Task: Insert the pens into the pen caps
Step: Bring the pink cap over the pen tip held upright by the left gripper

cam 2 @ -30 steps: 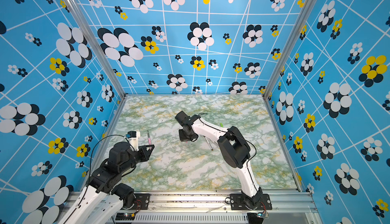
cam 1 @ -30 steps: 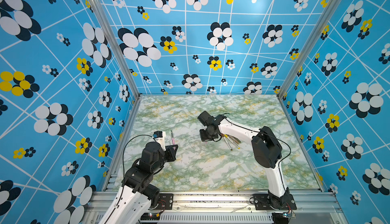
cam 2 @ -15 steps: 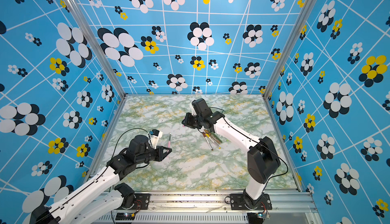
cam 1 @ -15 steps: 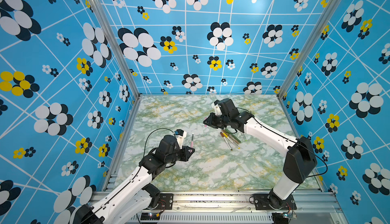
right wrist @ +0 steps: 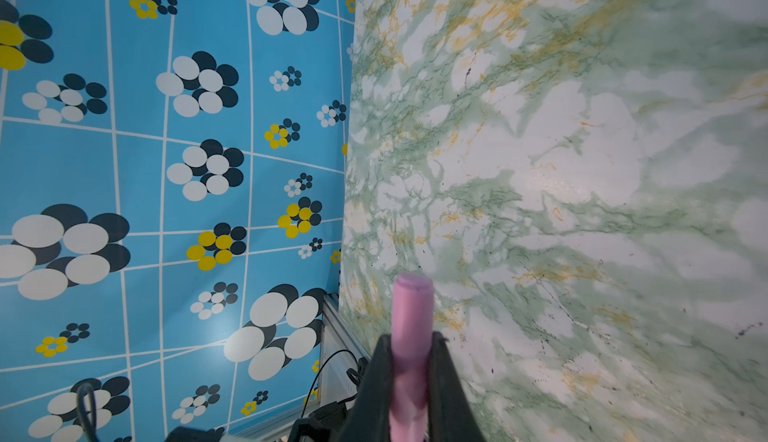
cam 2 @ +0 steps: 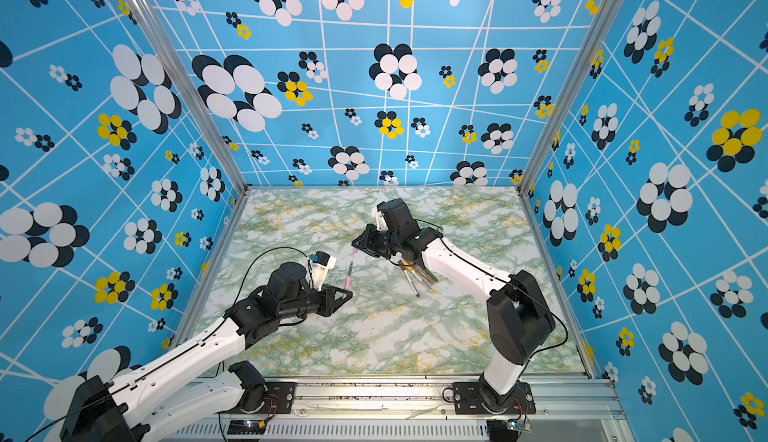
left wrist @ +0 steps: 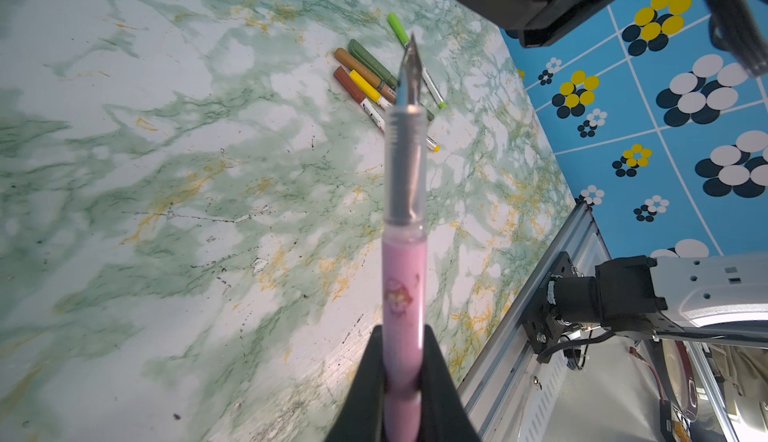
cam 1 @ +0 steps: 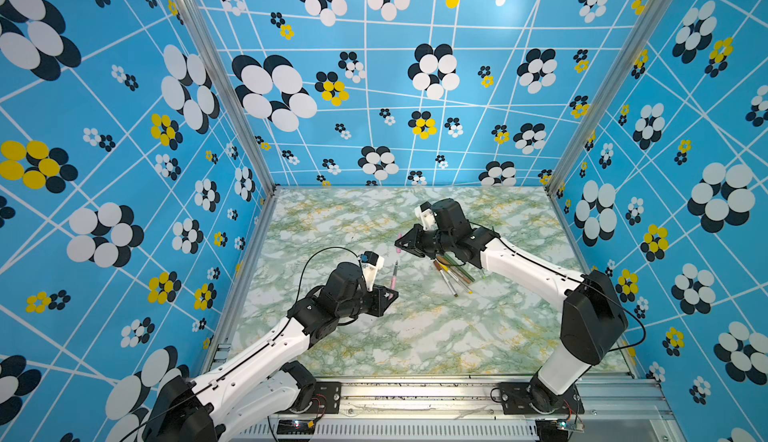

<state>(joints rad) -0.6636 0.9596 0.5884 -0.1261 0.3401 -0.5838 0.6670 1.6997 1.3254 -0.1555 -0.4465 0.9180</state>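
Jaws closed on pink parts.
The left gripper (left wrist: 401, 334) clamps the pink pen (left wrist: 404, 277); the right gripper (right wrist: 411, 340) clamps the pink cap (right wrist: 412, 307); other pens (left wrist: 370, 82) lie bunched on the table (left wrist: 166, 169).

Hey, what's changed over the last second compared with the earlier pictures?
The left gripper reached out from near the left edge of the table toward the middle, carrying the pink pen. The right arm unfolded, its elbow swinging right, while the right gripper with the pink cap stayed near the middle. Both jaws stayed shut on their loads; the pile of pens lies unmoved.
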